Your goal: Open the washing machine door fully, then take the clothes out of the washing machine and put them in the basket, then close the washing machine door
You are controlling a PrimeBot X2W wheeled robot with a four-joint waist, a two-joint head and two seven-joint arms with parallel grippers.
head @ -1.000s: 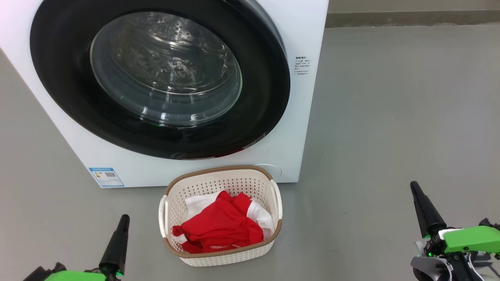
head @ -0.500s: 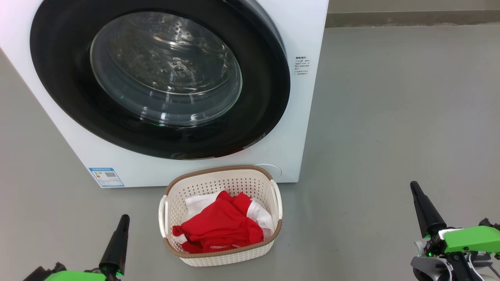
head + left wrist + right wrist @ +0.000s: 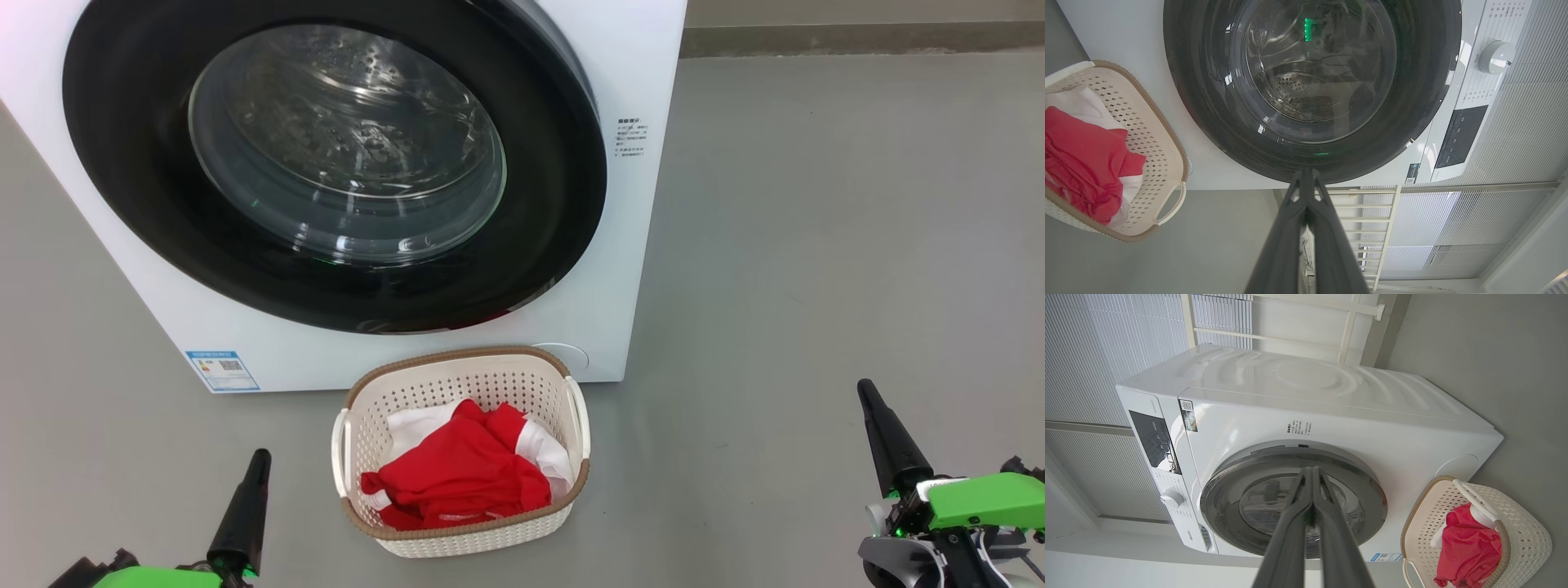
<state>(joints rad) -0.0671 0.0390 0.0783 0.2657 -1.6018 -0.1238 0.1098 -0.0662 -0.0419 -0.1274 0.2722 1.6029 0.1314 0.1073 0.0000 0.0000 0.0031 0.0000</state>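
Door [image 3: 326, 163] shut, clothes [image 3: 465, 478] in basket [image 3: 424, 384]

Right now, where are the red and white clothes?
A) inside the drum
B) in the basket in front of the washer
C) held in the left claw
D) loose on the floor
B: the clothes lie bunched inside the basket.

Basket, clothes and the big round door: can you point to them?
basket [image 3: 490, 384], head view, on its back wall
clothes [image 3: 461, 474], head view, on the red fabric
washing machine door [image 3: 555, 188], head view, on the black rim
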